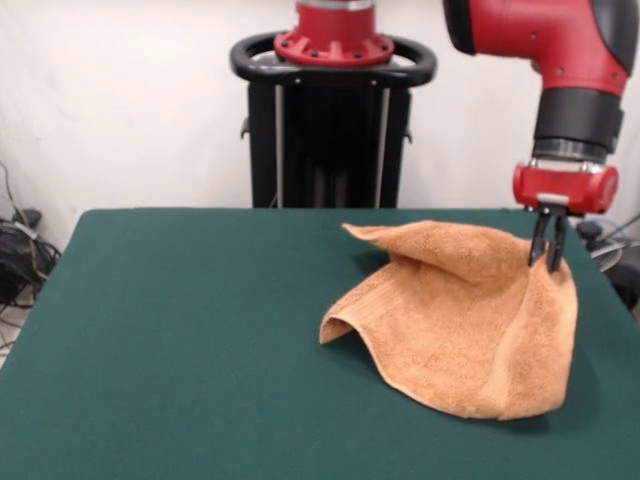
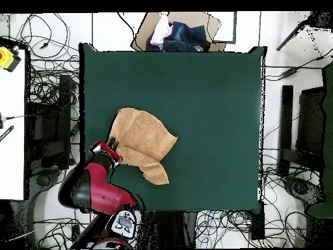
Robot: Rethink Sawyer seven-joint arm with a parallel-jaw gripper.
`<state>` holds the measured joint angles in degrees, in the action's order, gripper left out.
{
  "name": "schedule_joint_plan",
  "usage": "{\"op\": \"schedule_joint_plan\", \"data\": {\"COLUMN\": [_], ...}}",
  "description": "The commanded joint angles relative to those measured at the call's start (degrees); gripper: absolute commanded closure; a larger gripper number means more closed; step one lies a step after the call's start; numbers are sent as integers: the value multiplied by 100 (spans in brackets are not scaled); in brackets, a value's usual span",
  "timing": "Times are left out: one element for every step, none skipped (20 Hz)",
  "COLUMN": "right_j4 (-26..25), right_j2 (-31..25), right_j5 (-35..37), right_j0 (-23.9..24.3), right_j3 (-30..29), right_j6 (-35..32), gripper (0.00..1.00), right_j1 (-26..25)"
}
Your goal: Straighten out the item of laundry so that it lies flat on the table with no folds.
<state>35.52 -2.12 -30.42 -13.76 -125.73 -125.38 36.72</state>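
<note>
The orange-tan towel (image 1: pixel 460 320) lies rumpled on the right half of the green table (image 1: pixel 180 330). Its right side is lifted into a peak and its left edge curls up into a fold. My gripper (image 1: pixel 547 262) hangs from the red arm at the towel's right edge, shut on the raised peak, and holds it above the table. In the overhead view the towel (image 2: pixel 143 143) lies near the table's (image 2: pixel 208 97) left edge, with the gripper (image 2: pixel 112 144) at the towel's lower left corner. The woven band shows, but the white tag does not.
The robot's black pedestal (image 1: pixel 333 120) stands behind the table's far edge. In the overhead view a cardboard box of clothes (image 2: pixel 179 36) sits beyond the table's top edge. Cables lie on the floor all round. A white bench (image 2: pixel 12 117) stands at the left.
</note>
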Motion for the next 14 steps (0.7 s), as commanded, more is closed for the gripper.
{"op": "schedule_joint_plan", "data": {"right_j4": [291, 339, 391, 449, 514, 608, 623, 637, 645, 687, 822, 968, 1051, 1076], "right_j2": [-621, -593, -554, -485, -407, -333, -302, -270, -286, -306, -271, -246, -263, -305], "right_j5": [461, 450, 439, 402, 360, 319, 277, 235, 249, 327, 429, 487, 506, 502], "right_j0": [121, 90, 51, -5, -73, -160, -196, -232, -224, -214, -265, -330, -352, -366], "right_j3": [123, 148, 161, 184, 208, 220, 231, 242, 247, 252, 277, 274, 282, 272], "right_j6": [-1877, -1831, -1780, -1701, -1606, -1526, -1487, -1448, -1463, -1454, -1353, -1322, -1351, -1405], "gripper": [100, 100, 100, 100, 100, 0, 0, 0, 0, 0, 0, 0, 0, 0], "right_j1": [-91, -114, -124, -146, -165, -177, -190, -203, -205, -200, -192, -147, -123, -108]}}
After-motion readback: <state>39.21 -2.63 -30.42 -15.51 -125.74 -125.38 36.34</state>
